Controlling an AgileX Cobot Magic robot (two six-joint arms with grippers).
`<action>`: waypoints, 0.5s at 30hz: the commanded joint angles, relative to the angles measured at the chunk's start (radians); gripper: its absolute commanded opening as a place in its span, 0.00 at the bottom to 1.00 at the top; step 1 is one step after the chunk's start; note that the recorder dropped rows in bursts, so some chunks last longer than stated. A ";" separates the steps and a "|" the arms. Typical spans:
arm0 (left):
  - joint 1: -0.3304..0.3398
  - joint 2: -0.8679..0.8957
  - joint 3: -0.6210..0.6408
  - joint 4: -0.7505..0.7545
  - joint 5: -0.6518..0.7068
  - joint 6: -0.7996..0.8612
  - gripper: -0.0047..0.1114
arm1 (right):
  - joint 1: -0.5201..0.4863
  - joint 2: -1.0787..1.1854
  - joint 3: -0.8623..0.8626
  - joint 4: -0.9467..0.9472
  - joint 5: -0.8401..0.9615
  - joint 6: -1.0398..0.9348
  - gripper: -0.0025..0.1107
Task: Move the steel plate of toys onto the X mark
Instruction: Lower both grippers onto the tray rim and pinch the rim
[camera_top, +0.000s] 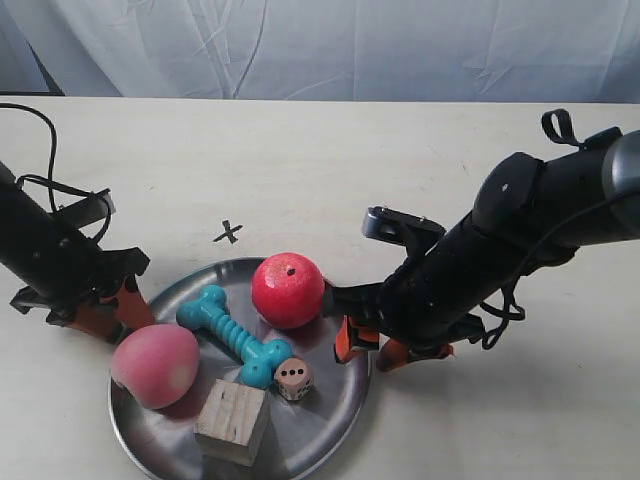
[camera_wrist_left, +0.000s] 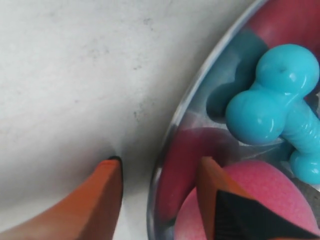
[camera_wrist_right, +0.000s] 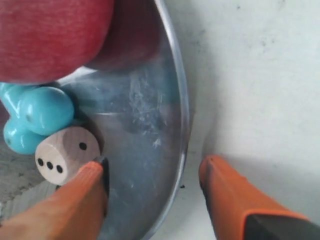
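Note:
The steel plate (camera_top: 335, 410) lies on the cream table near the front, holding the red apple (camera_top: 288, 290), pink peach (camera_top: 155, 365), teal dog-bone (camera_top: 233, 335), wooden cube (camera_top: 232, 420) and die (camera_top: 294, 379). The black X mark (camera_top: 228, 233) is on bare table just beyond the plate's far rim. My left gripper (camera_top: 115, 312) (camera_wrist_left: 160, 165) is open and straddles the plate rim (camera_wrist_left: 190, 95) beside the peach (camera_wrist_left: 260, 195). My right gripper (camera_top: 368, 347) (camera_wrist_right: 154, 165) is open astride the opposite rim (camera_wrist_right: 182, 100), one finger near the die (camera_wrist_right: 62, 152).
A white cloth hangs behind the table's far edge. A black cable (camera_top: 40, 130) loops over the table by the left arm. The plate's near rim reaches the bottom edge of the exterior view.

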 joint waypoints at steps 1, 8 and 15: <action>-0.006 0.001 0.002 -0.004 -0.009 0.005 0.43 | 0.003 0.019 0.004 0.021 -0.009 0.000 0.51; -0.006 0.001 0.002 -0.006 -0.009 0.010 0.43 | 0.003 0.042 0.004 0.038 -0.007 0.000 0.51; -0.006 0.001 0.002 -0.008 -0.009 0.009 0.43 | 0.003 0.042 0.004 0.063 -0.013 -0.003 0.51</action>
